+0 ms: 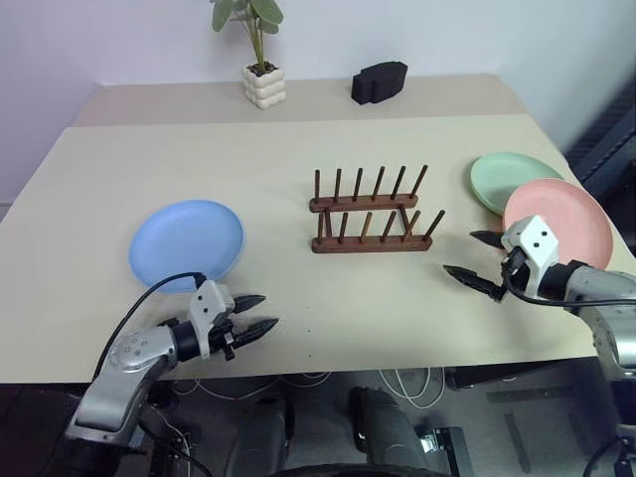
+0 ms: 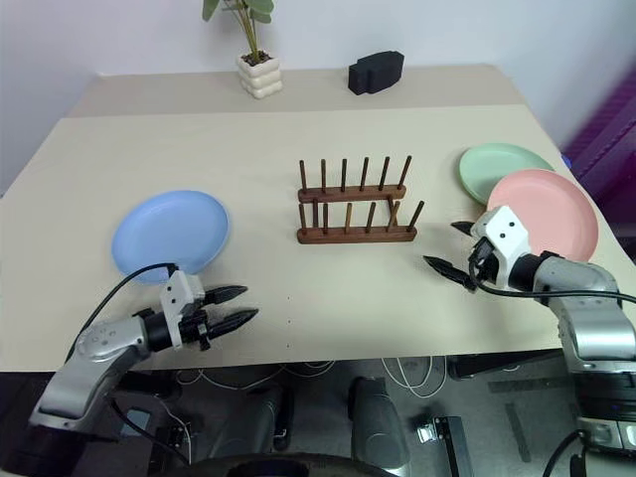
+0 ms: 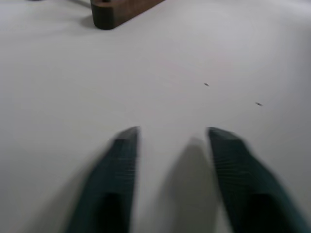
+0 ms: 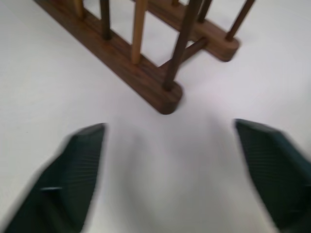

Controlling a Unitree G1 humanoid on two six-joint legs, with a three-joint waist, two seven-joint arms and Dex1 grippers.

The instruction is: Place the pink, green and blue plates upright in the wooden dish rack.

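Note:
The wooden dish rack (image 1: 371, 217) stands empty at the table's middle, its end rail also in the right wrist view (image 4: 146, 82). The blue plate (image 1: 186, 243) lies flat at the left. At the right the pink plate (image 1: 558, 221) lies overlapping the green plate (image 1: 505, 177) behind it. My left gripper (image 1: 256, 314) is open near the front edge, just below and right of the blue plate, holding nothing. My right gripper (image 1: 479, 260) is wide open and empty, left of the pink plate and right of the rack.
A potted plant in a white pot (image 1: 263, 85) and a black block (image 1: 379, 81) stand at the back of the table (image 1: 298, 159). The table's front edge runs just under the left gripper. Cables lie on the floor below.

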